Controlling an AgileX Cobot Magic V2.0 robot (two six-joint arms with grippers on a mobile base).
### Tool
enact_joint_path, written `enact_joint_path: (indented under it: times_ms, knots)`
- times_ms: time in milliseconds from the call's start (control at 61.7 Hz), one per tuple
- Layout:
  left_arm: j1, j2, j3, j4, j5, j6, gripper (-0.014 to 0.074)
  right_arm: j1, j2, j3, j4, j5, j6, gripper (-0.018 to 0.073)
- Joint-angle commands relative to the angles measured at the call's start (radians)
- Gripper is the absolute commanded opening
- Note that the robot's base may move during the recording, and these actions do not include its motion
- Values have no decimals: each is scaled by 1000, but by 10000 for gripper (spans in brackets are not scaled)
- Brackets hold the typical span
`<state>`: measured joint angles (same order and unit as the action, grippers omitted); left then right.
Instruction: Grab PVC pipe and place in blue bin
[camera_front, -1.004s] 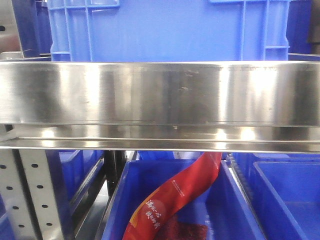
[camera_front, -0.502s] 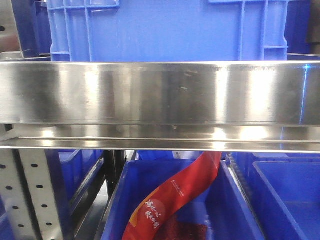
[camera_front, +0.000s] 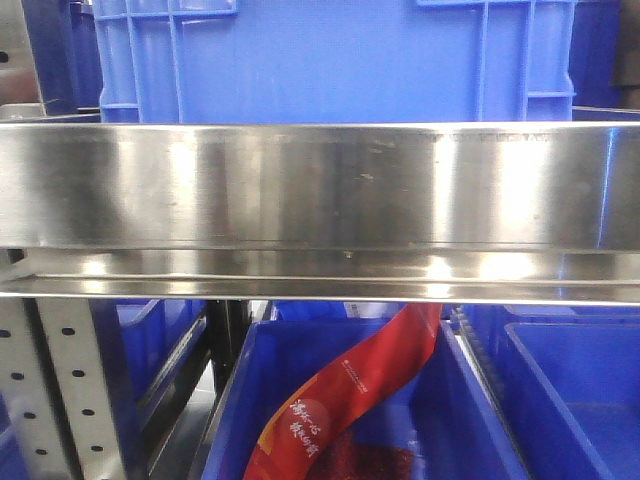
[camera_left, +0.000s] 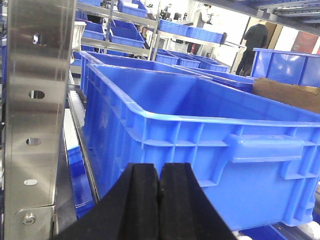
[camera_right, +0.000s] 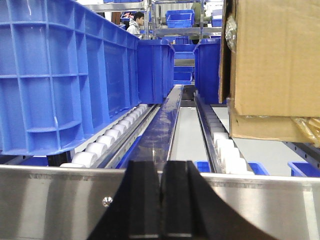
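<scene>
The PVC pipe cannot be located in any of the three views, so its position relative to either gripper cannot be told.

In the front-facing view, a steel shelf rail (camera_front: 320, 190) is seen across the whole frame. A blue bin (camera_front: 335, 60) is seated on the shelf directly above the rail. Below the rail, a lower blue bin (camera_front: 240, 400) is visible, and a red printed bag (camera_front: 350, 390) is seen lying inside it, running diagonally from the upper right to the lower left. A perforated steel upright (camera_front: 60, 390) is noted at the lower left.

In the left wrist view, the left gripper (camera_left: 159, 200) is seen with its black fingers pressed together and nothing between them. It is positioned just in front of the near wall of a large blue bin (camera_left: 200, 150), whose interior is seen only in part and shows nothing inside. A steel post (camera_left: 35, 115) is seen beside the bin on the left.

In the right wrist view, the right gripper (camera_right: 162, 205) is likewise seen with its fingers closed flat against each other, holding nothing. It is placed before a steel rail (camera_right: 60, 200). Beyond it, roller tracks (camera_right: 117, 135) are seen, with a blue crate (camera_right: 60, 70) resting on the left track and a cardboard box (camera_right: 275, 65) on the right.
</scene>
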<state>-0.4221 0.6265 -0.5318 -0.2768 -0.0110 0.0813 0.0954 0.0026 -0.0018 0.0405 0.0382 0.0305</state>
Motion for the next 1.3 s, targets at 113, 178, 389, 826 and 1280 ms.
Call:
enact_joint_path:
  times_ms: [113, 178, 389, 826, 1280]
  knots:
    - [-6, -5, 1, -3, -17, 5, -111, -5, -3, 2, 4, -32, -6, -167]
    - [-6, -5, 1, -3, -17, 5, -111, -5, -3, 2, 4, -32, -6, -167]
    - [-6, -5, 1, -3, -17, 5, -111, -5, -3, 2, 4, -32, -6, -167]
    - [8, -41, 24, 8, -25, 5, -111, -5, -3, 2, 4, -32, -6, -167]
    - [346, -393, 342, 197, -1, 5, -111, -5, -3, 2, 4, -32, -6, -167]
